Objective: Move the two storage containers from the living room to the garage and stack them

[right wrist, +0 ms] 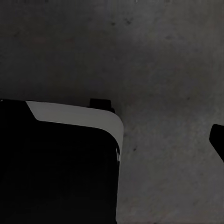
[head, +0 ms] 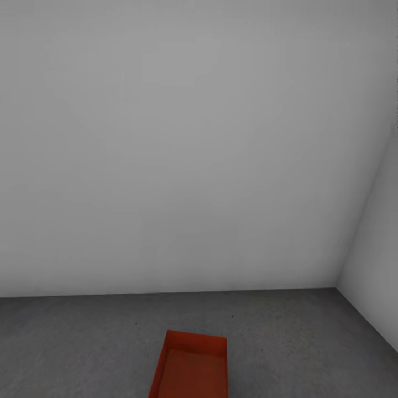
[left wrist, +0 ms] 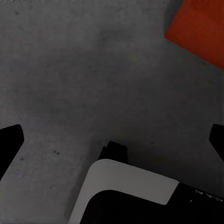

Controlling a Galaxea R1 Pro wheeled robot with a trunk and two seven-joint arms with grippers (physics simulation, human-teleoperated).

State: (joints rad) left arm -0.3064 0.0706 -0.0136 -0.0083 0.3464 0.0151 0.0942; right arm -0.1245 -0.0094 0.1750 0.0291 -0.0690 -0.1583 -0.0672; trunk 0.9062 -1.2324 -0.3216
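Note:
An orange-red storage container point(head: 193, 367) sits open side up on the grey concrete garage floor point(head: 83, 342), at the lower middle of the head view, its near end cut off by the frame. A corner of the container point(left wrist: 200, 30) also shows in the left wrist view. My left gripper point(left wrist: 112, 140) hangs over bare floor point(left wrist: 70, 70), open, with its black fingertips point(left wrist: 10, 140) wide apart and nothing between them. My right gripper point(right wrist: 112, 140) is open above the floor point(right wrist: 163, 56); one fingertip point(right wrist: 217, 140) shows, the other is lost against my dark base.
A plain white-grey wall point(head: 166, 138) stands straight ahead, past the container. A second wall point(head: 376, 265) meets it in a corner at the right. My own white-and-black base point(left wrist: 130, 186) lies beneath both wrist cameras.

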